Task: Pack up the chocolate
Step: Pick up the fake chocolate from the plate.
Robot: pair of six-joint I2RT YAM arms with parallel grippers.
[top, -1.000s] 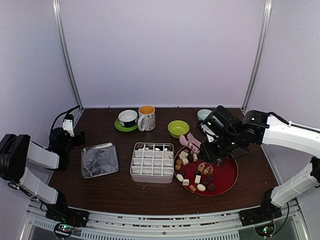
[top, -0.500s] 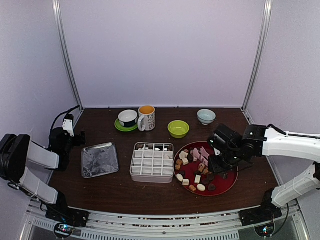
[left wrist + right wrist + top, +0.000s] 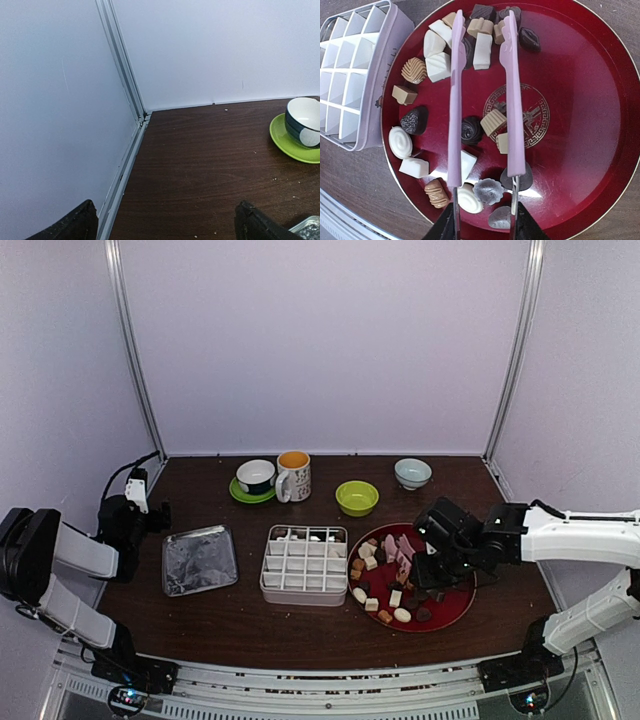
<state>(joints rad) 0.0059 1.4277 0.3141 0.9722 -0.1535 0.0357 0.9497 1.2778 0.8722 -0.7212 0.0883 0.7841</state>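
Grips pink tongs [image 3: 511,75] in the right gripper [image 3: 485,225], jaws partway closed against the two arms, tips apart. Hangs them over the chocolate [image 3: 439,65] scattered on the red plate [image 3: 590,100] just beside the divided box [image 3: 350,75], with a tan and a dark piece between the arms. Has the left gripper [image 3: 165,227] spread wide on nothing, above the table [image 3: 200,165] by the wall [image 3: 50,100].

No words or numbers can be read anywhere. The red plate [image 3: 585,90] bears a round gold emblem [image 3: 536,116] at its middle, its marks too fine to make out as letters. The mug [image 3: 294,480], beyond the plate to its left, carries dark print that is illegible.
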